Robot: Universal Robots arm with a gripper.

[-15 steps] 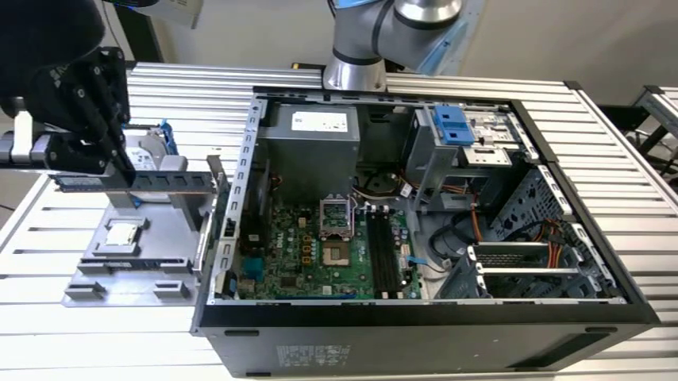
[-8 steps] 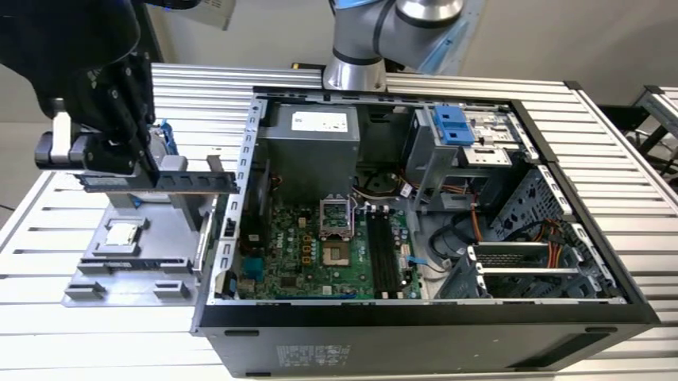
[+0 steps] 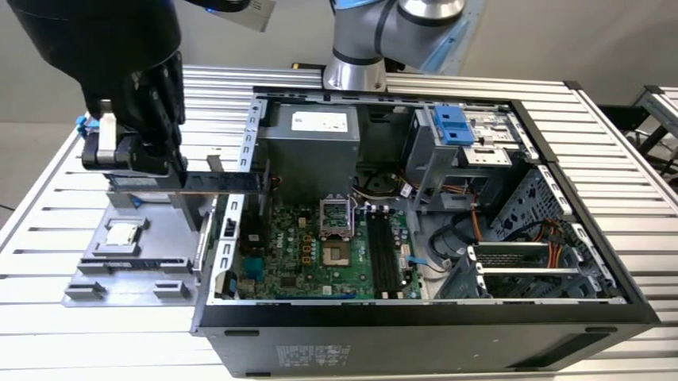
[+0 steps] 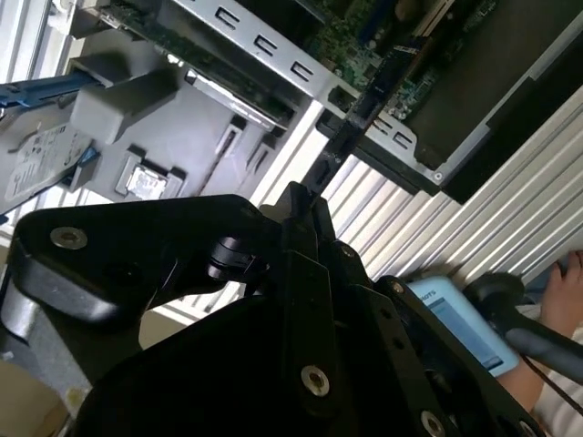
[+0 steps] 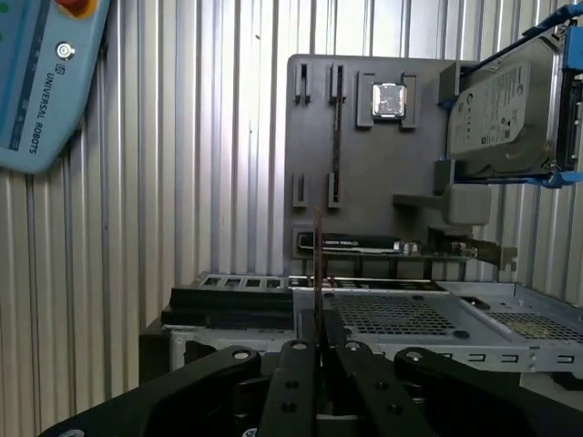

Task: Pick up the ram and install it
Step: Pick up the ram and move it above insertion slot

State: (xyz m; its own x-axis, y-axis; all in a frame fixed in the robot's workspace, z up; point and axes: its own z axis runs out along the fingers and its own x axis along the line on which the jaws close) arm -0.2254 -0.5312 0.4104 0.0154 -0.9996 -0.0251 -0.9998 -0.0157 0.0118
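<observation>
First wrist view: thin ram [image 5: 318, 264] edge-on in matte-black end effector [image 5: 319, 348].

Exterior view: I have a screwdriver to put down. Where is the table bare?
Bare slats lie camera-side of the tray and beyond the case's far wall. Crowded: inside the case, and by the tray, where the hand holds the ram.

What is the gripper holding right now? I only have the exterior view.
Observer: In the first wrist view the gripper is shut on the ram, which shows edge-on as a thin strip rising from between the fingers.
Operator: Is anyone close to the work area?
Observer: Yes. In the second wrist view a person's hand is right beside a light-blue teach pendant.
</observation>
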